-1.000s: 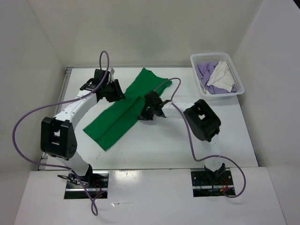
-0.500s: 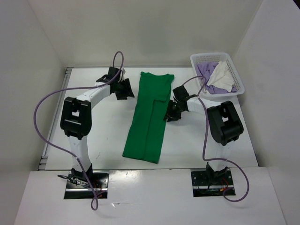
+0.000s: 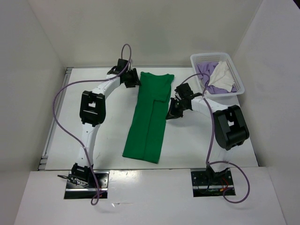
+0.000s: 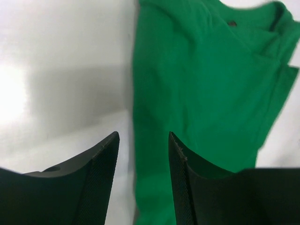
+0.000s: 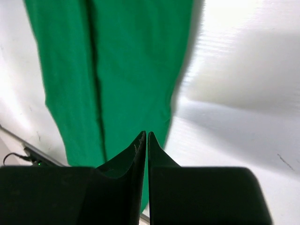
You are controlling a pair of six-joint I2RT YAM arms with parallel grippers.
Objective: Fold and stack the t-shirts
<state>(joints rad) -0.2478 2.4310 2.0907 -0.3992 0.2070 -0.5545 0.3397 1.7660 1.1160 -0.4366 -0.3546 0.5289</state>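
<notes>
Left claw [image 4: 143, 140] outstretched, apart beside green t-shirt [image 3: 149, 117], right claw [image 5: 146, 136] together, empty, at its edge

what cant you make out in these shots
- Purple shirt: top view, mostly under the white shirt in the basket.
- Green shirt collar: right wrist view, cut off by the top edge.
- Whether the right claw pinches cloth: its fingers hide it.

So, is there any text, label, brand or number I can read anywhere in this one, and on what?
No text can be read in any view.
Green shirt: a small dark mark by the collar, perhaps a tag, too blurred to read.
Basket: no print shows on it.
</notes>
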